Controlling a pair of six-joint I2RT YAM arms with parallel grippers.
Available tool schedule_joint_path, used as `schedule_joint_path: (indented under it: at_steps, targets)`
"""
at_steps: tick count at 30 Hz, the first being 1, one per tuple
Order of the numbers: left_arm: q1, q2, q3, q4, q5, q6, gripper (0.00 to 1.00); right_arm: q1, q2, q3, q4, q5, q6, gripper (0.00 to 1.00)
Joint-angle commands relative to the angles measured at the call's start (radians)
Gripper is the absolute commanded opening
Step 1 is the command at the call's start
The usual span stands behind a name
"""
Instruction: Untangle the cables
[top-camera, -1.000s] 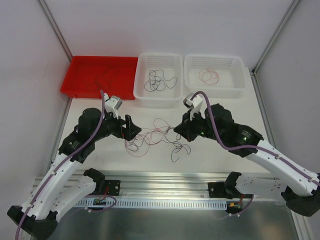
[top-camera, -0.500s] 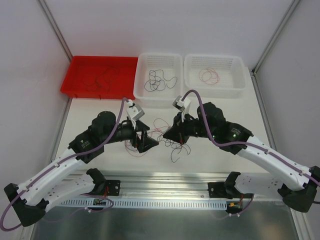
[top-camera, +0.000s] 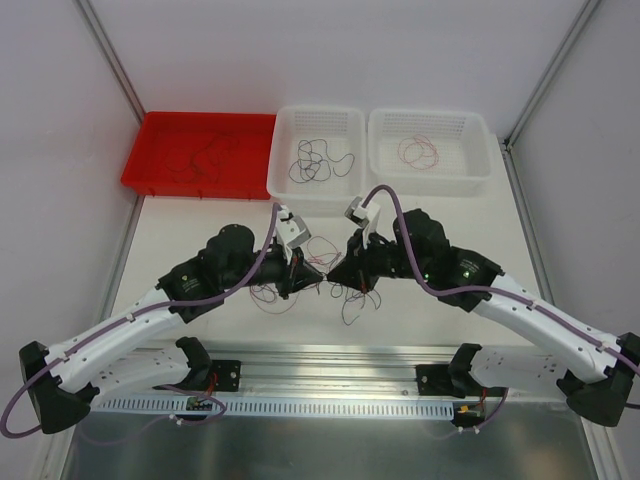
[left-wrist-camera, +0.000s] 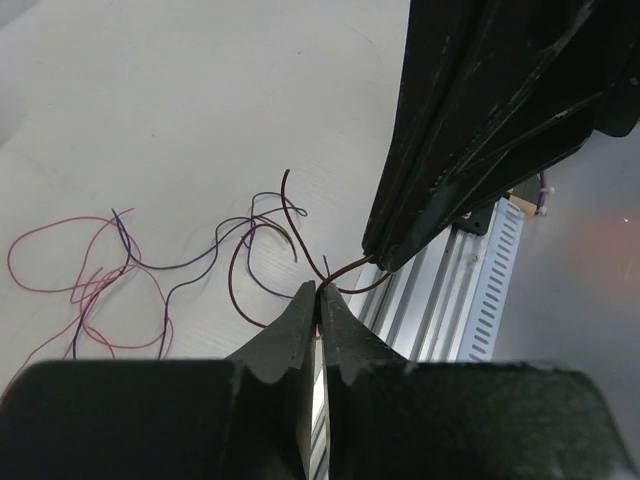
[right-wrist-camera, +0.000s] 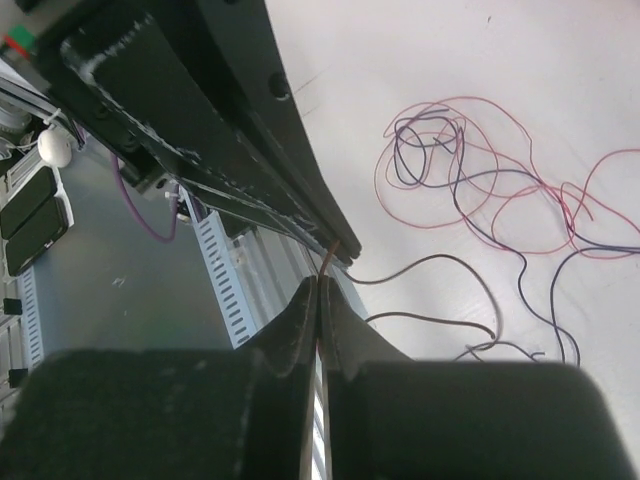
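Note:
A loose tangle of thin red, purple and dark cables (top-camera: 352, 296) lies mid-table, also seen in the left wrist view (left-wrist-camera: 120, 268) and the right wrist view (right-wrist-camera: 455, 185). Both grippers meet tip to tip high above it. My left gripper (top-camera: 313, 278) (left-wrist-camera: 318, 292) is shut on a dark brown cable strand (left-wrist-camera: 345, 268). That short strand runs straight across to the right gripper's tip. My right gripper (top-camera: 336, 274) (right-wrist-camera: 320, 282) is shut on the same brownish strand (right-wrist-camera: 331, 256), a finger's width from the left one.
A red tray (top-camera: 190, 186) at the back left holds red cables. The middle white basket (top-camera: 318, 196) holds black cables, the right basket (top-camera: 430, 186) red ones. An aluminium rail (top-camera: 330, 365) runs along the near table edge below the grippers.
My left arm swung right to the middle and its open gripper shut on the strand beside the right gripper. The right gripper shifted slightly left, still shut.

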Motion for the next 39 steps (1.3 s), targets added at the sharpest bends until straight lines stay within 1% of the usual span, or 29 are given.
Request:
schedule_joint_path:
  at_steps: [1,3,5,8,10,11,12,13,14,15,17,18,19,21,22,25,26,28,29,31,34,36,39]
  targets:
    - [-0.014,-0.002,0.017,0.064,-0.018,0.011,0.0,0.004,-0.042,-0.005,0.043,0.0,0.002,0.01]
    - [-0.014,-0.01,0.026,0.064,-0.021,0.001,0.0,0.003,-0.054,-0.013,0.025,0.051,0.005,0.02]
    - [-0.014,-0.016,0.034,0.064,-0.031,-0.01,0.0,0.004,-0.086,-0.02,0.01,0.108,-0.003,0.08]
    - [-0.014,-0.027,0.058,0.064,-0.041,-0.036,0.0,0.003,-0.141,-0.033,-0.022,0.179,-0.017,0.13]
    - [-0.014,-0.027,0.08,0.063,-0.063,-0.059,0.0,0.003,-0.164,-0.031,-0.061,0.223,-0.022,0.33]
    - [-0.014,-0.028,0.087,0.061,-0.073,-0.067,0.0,0.004,-0.2,-0.034,-0.072,0.27,-0.049,0.43]
    - [-0.014,-0.024,0.107,0.063,-0.095,-0.081,0.0,0.004,-0.215,-0.037,-0.088,0.296,-0.06,0.59]
    - [-0.014,-0.02,0.116,0.063,-0.109,-0.087,0.0,0.004,-0.238,-0.051,-0.093,0.321,-0.061,0.64]
    - [-0.014,-0.02,0.129,0.061,-0.129,-0.094,0.0,0.004,-0.259,-0.06,-0.098,0.406,-0.06,0.68]
    - [-0.014,-0.013,0.15,0.058,-0.167,-0.105,0.0,0.004,-0.304,-0.071,-0.099,0.433,-0.063,0.78]
    - [-0.016,-0.001,0.179,0.028,-0.224,-0.111,0.0,0.003,-0.344,-0.109,-0.096,0.506,-0.064,0.86]
    - [-0.014,0.021,0.222,0.011,-0.271,-0.111,0.0,0.004,-0.384,-0.124,-0.099,0.532,-0.066,0.91]
    - [-0.013,0.032,0.244,0.0,-0.287,-0.111,0.0,0.003,-0.399,-0.149,-0.102,0.589,-0.069,0.94]
    - [-0.013,0.058,0.299,-0.009,-0.32,-0.11,0.0,0.004,-0.43,-0.177,-0.115,0.65,-0.072,0.97]
    - [-0.013,0.067,0.317,-0.009,-0.372,-0.104,0.0,0.003,-0.451,-0.19,-0.118,0.707,-0.071,0.98]
    - [-0.013,0.104,0.38,-0.014,-0.5,-0.032,0.0,0.003,-0.493,-0.247,-0.122,0.769,-0.066,1.0]
    - [-0.011,0.114,0.394,-0.014,-0.622,0.011,0.0,0.004,-0.5,-0.259,-0.122,0.798,-0.063,0.99]
    - [0.006,0.151,0.431,-0.016,-0.745,0.059,0.0,0.003,-0.511,-0.295,-0.124,0.812,-0.063,1.0]
    - [0.018,0.165,0.44,-0.017,-0.838,0.089,0.0,0.003,-0.516,-0.302,-0.125,0.821,-0.061,1.0]
    - [0.07,0.194,0.454,-0.016,-0.879,0.096,0.0,0.004,-0.511,-0.324,-0.127,0.801,-0.063,1.0]
    - [0.118,0.217,0.448,-0.016,-0.873,0.09,0.0,0.004,-0.482,-0.352,-0.116,0.777,-0.046,1.0]
    - [0.139,0.222,0.43,-0.016,-0.896,0.073,0.0,0.004,-0.445,-0.364,-0.092,0.76,-0.031,1.0]
    - [0.196,0.223,0.4,-0.017,-0.931,0.056,0.0,0.003,-0.389,-0.401,-0.05,0.747,0.053,1.0]
